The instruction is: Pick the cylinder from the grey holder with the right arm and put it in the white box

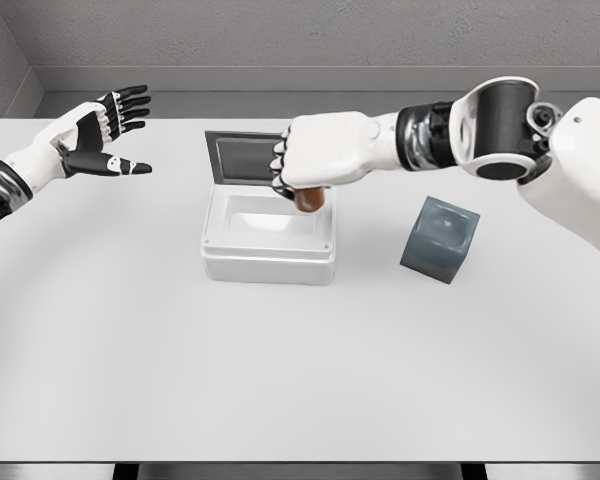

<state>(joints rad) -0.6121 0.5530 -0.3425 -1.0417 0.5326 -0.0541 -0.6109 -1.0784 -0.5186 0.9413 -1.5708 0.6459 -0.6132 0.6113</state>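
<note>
Right hand (315,160) clenched around the brown cylinder (310,199), out of the grey holder (440,240), above the white box (268,240) — only release remains.

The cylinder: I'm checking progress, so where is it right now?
In the head view, the cylinder is held in the right hand, just above the back right part of the white box, left of the grey holder.

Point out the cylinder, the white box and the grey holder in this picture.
cylinder (310,199): head view, brown end showing below the right robot hand.
white box (268,262): head view, front wall.
grey holder (440,241): head view, front face.
</note>
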